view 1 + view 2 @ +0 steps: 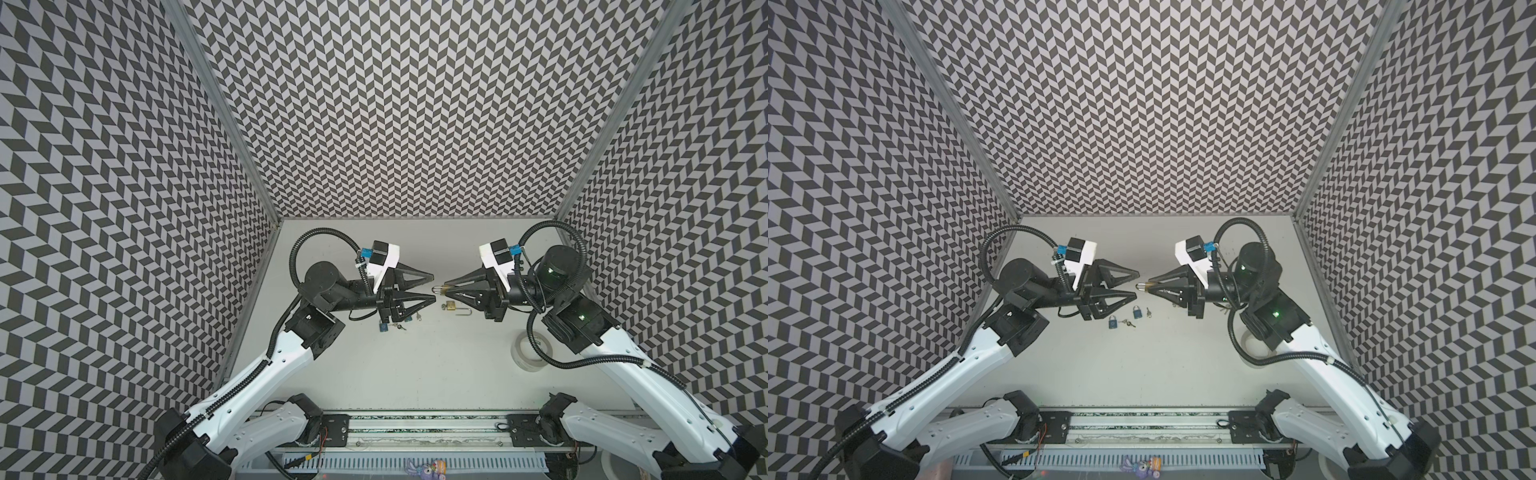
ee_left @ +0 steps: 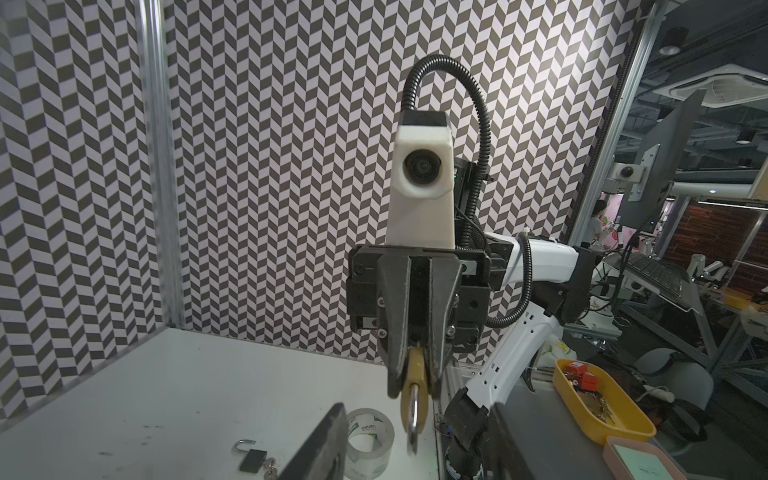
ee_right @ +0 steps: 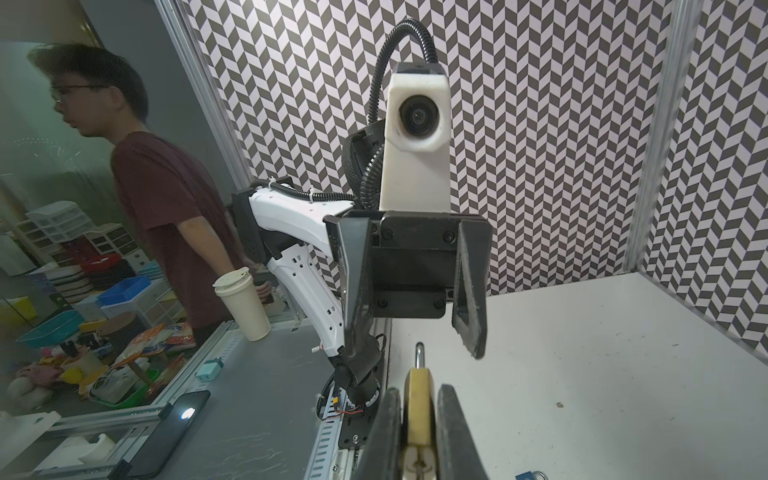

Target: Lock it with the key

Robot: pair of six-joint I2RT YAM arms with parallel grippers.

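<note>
Left arm: comes in from the near left, elbow bent, wrist about level, pointing toward the middle.

Left claw: jaws stand apart. The right wrist view shows its fingers spread wide.

Right arm: mirrors it from the near right, wrist level.

Right claw: jaws pinched on the brass body of a small padlock, whose shackle pokes out toward the left claw, just beside its tips. Contact cannot be judged.

Both claws face tip to tip, raised above the tabletop.
</note>
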